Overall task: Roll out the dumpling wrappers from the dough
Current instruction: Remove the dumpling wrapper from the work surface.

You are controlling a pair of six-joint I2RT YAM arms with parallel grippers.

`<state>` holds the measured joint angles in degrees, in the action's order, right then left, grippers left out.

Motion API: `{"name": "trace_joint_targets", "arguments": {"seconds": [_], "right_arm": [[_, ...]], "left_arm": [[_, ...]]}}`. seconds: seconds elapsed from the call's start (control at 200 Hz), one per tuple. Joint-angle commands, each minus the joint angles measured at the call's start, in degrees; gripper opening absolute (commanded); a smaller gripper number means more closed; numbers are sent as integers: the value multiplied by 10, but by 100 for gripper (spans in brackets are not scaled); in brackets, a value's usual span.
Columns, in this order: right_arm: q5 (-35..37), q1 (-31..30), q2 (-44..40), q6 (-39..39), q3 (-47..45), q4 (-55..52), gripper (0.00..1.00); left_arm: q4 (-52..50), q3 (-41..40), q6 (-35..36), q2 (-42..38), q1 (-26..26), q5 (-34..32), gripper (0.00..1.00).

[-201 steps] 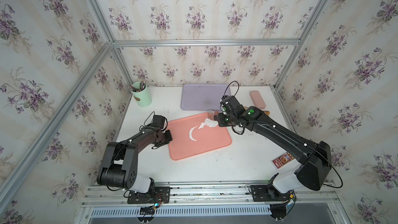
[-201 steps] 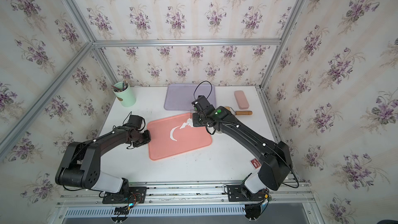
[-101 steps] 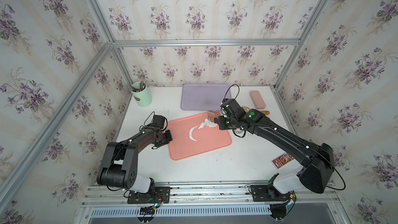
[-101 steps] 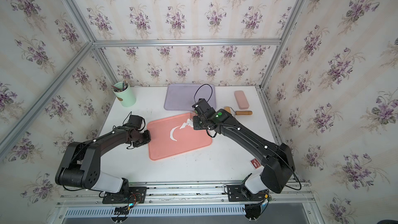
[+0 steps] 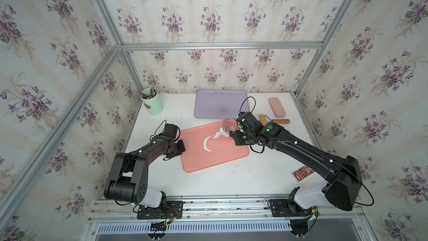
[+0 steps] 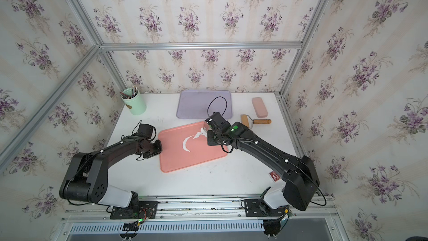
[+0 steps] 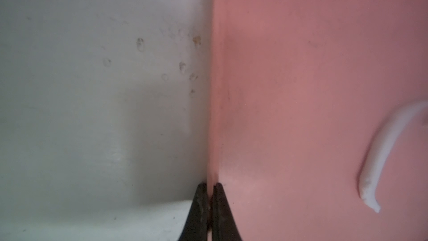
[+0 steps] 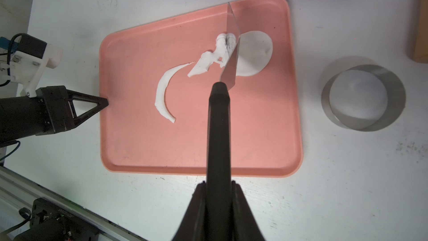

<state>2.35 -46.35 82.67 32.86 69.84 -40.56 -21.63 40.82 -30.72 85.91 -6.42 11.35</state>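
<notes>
**Top views:** Your left hand (image 5: pixel 182 146) is pressed together on the left rim of the flat pink plastic tray (image 5: pixel 220 158), which sits on the white tabletop (image 5: pixel 231 181). Your right hand (image 5: pixel 235 133) hangs over the tray's far right part. Just beside it lies the crumpled white dough strip (image 5: pixel 219 133). The strip's long axis runs diagonally, from the far tip of the thin white crescent scrap (image 5: pixel 206 144) twd the tray's far right corner. The crescent runs roughly near-to-far, hollow side facing the right arm. Both top views show the same layout.

**Left wrist:** The black fingertips (image 7: pixel 201 195) pinch the tray rim, w/ tabletop on one side and tray floor on the other. One blurred end of the crescent is in shot.

**Right wrist:** Your right hand (image 8: pixel 218 184) clamps the black-handled scraper with clear blade (image 8: pixel 218 124). The scraper's long axis points away from the hand, straight at the dough strip (image 8: pixel 208 62). The blade stands on edge, w/ its edge against the strip. The round flat white dough wrapper (image 8: pixel 254 52) lies on the tray just beside the blade, on the side away from the crescent, partly behind the blade. It's round, so no long axis. The round steel ring cutter (image 8: pixel 361 124) stands on the tabletop, off the tray, past its right rim.
</notes>
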Motion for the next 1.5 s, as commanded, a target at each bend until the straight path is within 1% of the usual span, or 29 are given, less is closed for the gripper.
{"name": "trace_joint_targets", "arguments": {"seconds": [0.0,0.385,0.494,0.609,0.714,0.779,0.889,0.934,1.019,1.179,1.279,1.389,1.493], "right_arm": [[-93,-3,-8,9,-16,-3,0],[-113,-3,-22,12,-31,-18,0],[-90,-4,-25,6,-31,-51,0],[-86,-4,-37,5,-30,-64,0],[-121,-17,-36,6,-35,-34,0],[-128,-32,-25,7,-26,-25,0],[-156,-37,-27,22,-31,29,0],[-132,-36,-25,24,-18,23,0],[-51,-32,-31,23,14,-7,0],[38,-1,-38,13,43,-40,0],[34,12,-23,0,48,-38,0],[49,12,0,-10,55,-34,0],[36,14,12,-16,53,-15,0]], "left_arm": [[-19,-7,-11,8,-1,6,0],[-22,-5,-10,6,-1,4,0],[-23,-3,-9,6,-1,3,0],[-24,-1,-11,6,-1,3,0],[-22,-2,-12,7,-1,3,0],[-21,-1,-12,8,-1,6,0],[-23,-1,-11,7,-1,4,0],[-23,-1,-11,5,-1,4,0],[-22,-2,-11,2,-1,5,0],[-21,-2,-8,1,-1,5,0],[-21,-3,-7,1,-1,6,0],[-18,-5,-10,1,-1,7,0],[-18,-6,-9,0,-1,8,0]]}}
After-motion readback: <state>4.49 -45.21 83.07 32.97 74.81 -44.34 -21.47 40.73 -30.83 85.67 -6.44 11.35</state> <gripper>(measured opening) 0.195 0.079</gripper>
